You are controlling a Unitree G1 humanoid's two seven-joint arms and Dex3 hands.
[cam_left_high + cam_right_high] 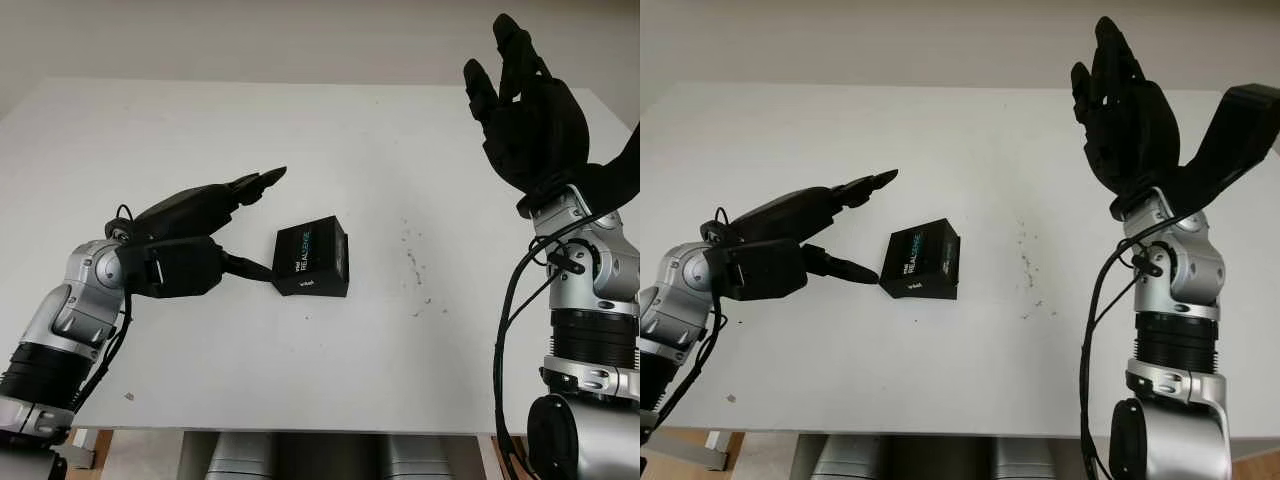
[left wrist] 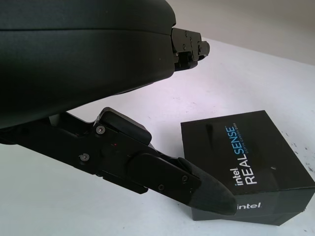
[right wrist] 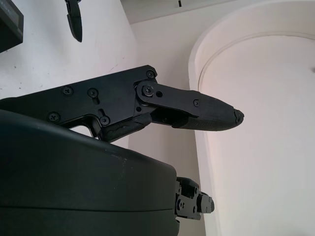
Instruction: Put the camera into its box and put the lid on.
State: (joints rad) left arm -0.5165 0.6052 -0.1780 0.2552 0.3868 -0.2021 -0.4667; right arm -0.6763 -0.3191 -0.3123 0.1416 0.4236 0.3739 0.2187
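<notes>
1. One white table (image 1: 200, 380) carries the closed black box (image 1: 312, 260) near its middle; lid seems on, camera unseen.
2. Right hand (image 1: 525, 110), open, is raised above the right edge.
3. Left hand (image 1: 215, 235), open, is beside the box.

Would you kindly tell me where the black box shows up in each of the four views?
Left eye view: box, table centre, just right of the left hand.
Right eye view: box, left of centre.
Left wrist view: box, beside a finger's tip.
Right wrist view: a dark corner, probably the box.
Shared landmark: the REALSENSE lettering.
</notes>
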